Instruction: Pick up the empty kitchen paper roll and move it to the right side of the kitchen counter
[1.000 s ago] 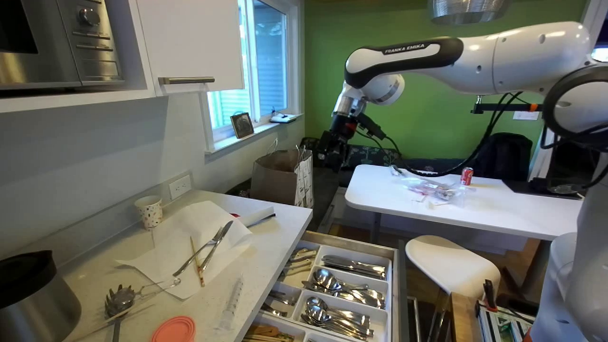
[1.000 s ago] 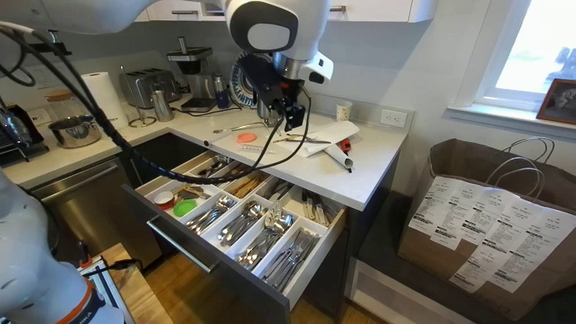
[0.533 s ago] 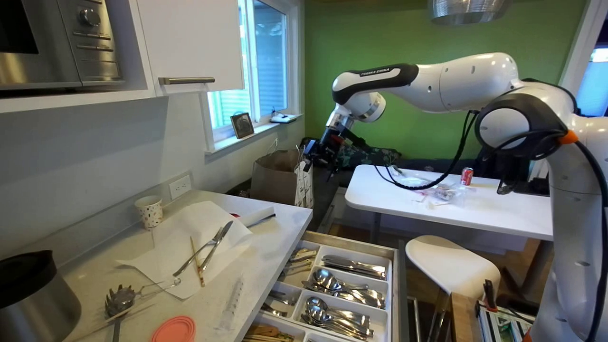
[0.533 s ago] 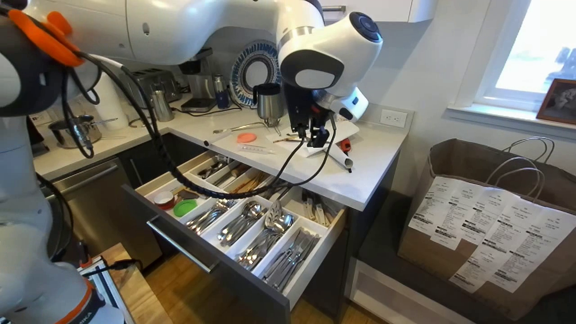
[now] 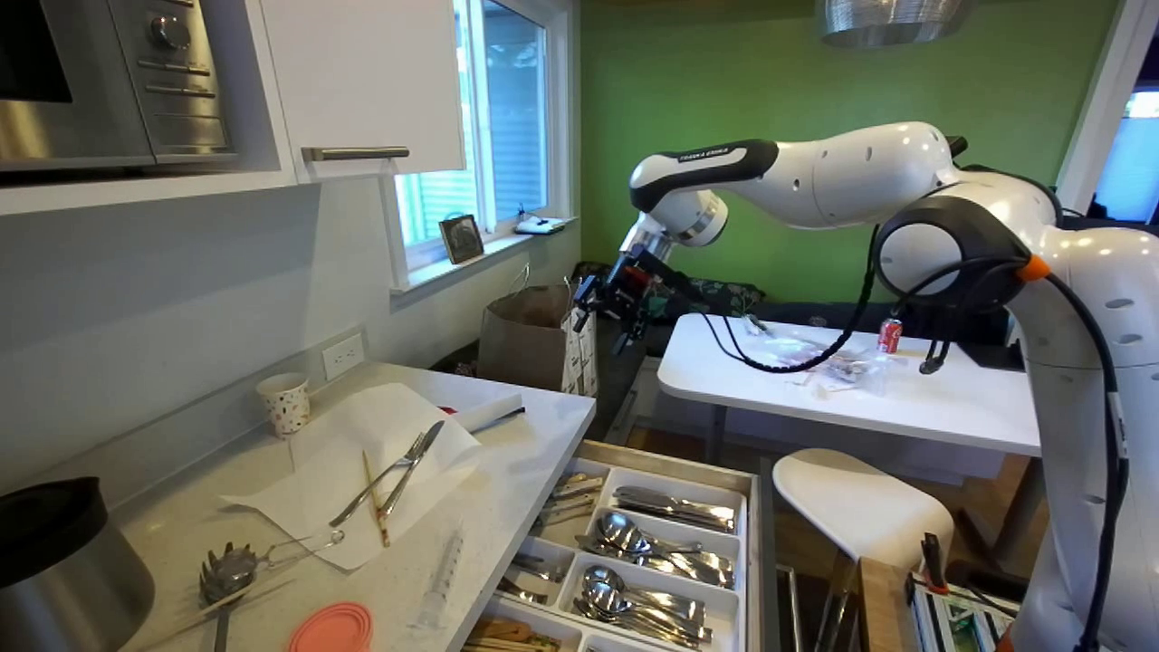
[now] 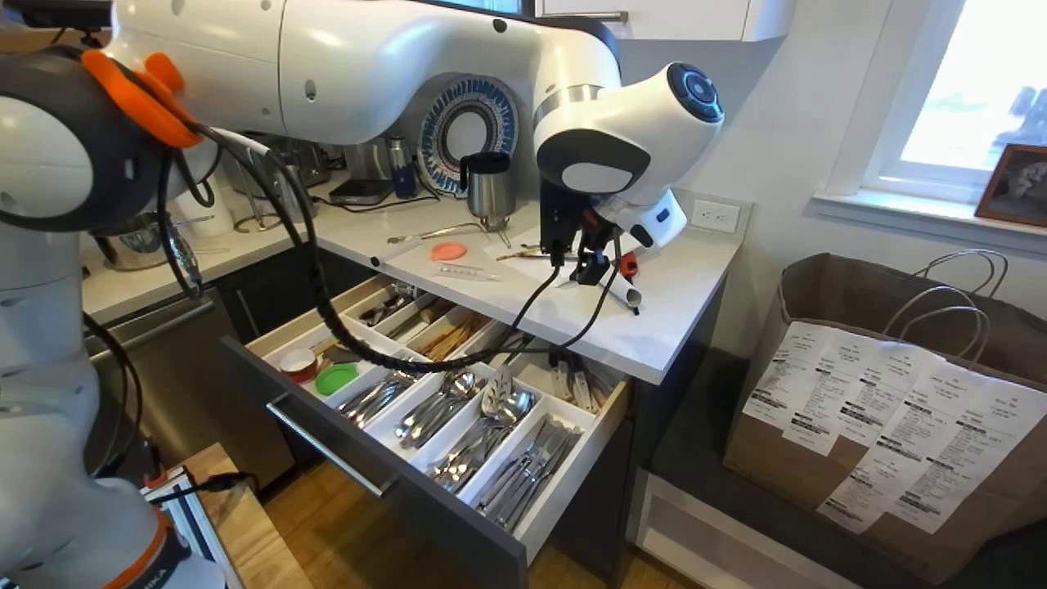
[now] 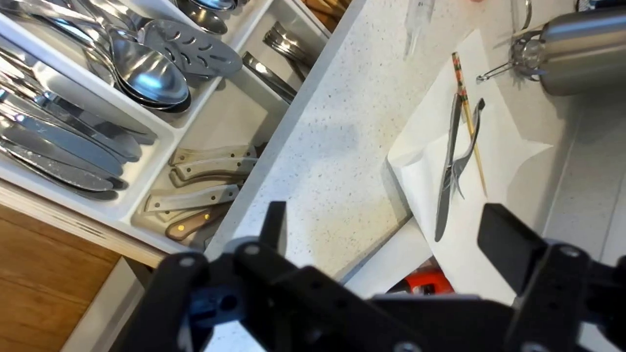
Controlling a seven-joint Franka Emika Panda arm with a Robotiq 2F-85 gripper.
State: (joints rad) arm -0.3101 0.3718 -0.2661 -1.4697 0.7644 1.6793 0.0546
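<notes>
The empty kitchen paper roll is a white tube (image 6: pixel 619 286) with an open end, lying near the end of the kitchen counter (image 6: pixel 687 286). It also shows in the other exterior view (image 5: pixel 489 414) and in the wrist view (image 7: pixel 391 256), partly under a white paper sheet (image 7: pixel 508 171). The counter is pale and speckled (image 7: pixel 323 146). My gripper (image 7: pixel 384 210) is open and empty, with the fingers wide apart. It points down over the counter, and the roll lies below, between the fingers in the wrist view. In an exterior view the gripper (image 6: pixel 575 266) hides part of the roll.
A red-and-black tool (image 6: pixel 628 265) lies beside the roll. A knife (image 7: pixel 447 181), fork and chopstick lie on the sheet. The open cutlery drawer (image 5: pixel 759 543) juts out below the counter. A cup (image 5: pixel 286 405), metal kettle (image 6: pixel 491 192) and paper bag (image 6: pixel 777 425) stand around.
My gripper has come down and toward the roll's end of the counter, and the wrist has tilted. The objects on the counter have not moved.
</notes>
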